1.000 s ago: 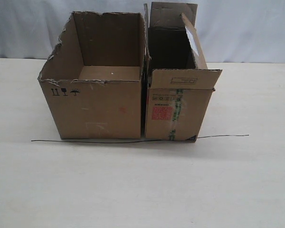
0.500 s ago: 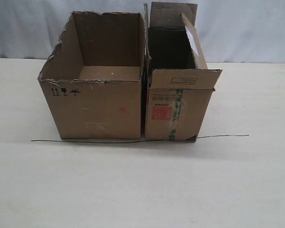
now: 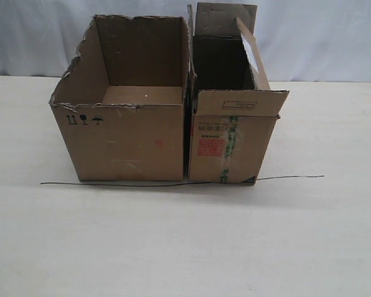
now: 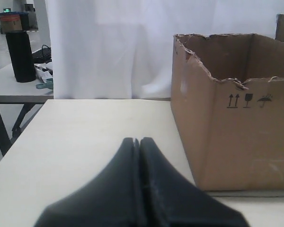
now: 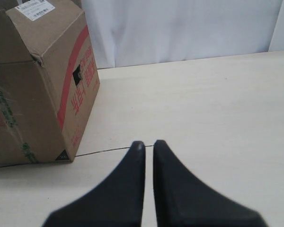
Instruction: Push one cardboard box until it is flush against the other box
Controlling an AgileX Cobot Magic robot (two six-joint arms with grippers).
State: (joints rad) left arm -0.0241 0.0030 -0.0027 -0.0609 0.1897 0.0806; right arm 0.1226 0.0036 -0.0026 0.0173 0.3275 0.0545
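The exterior view alone shows both boxes together: the cardboard box (image 3: 127, 124) stands on the desk (image 3: 185, 247), and the other box (image 3: 232, 139) is set directly against its right side. Their upper edges appear to meet. A narrow dark slit is seen lower down, so full contact cannot be confirmed. No arm is seen in that view.

The left wrist view shows the left end effector (image 4: 139, 142) clenched, its tips pressed together and holding nothing, apart from the cardboard box's left wall. The right wrist view shows the right end effector (image 5: 148, 144) drawn nearly closed around nothing, with only a thin slit left, well beyond the other box. Red printing on that box's far side is seen only there.

The desk is pale and matte. A thin dark line (image 3: 111, 184) is laid along the foot of both boxes. A white curtain (image 3: 309, 37) hangs behind the cardboard box, and a side table (image 4: 19, 97) with a black cylinder (image 4: 20, 56) is seen past the curtain's edge.

The cardboard box is upright with its open top upward. Its handling symbols (image 3: 85, 119) face the exterior camera, and its long side runs along the dark line.
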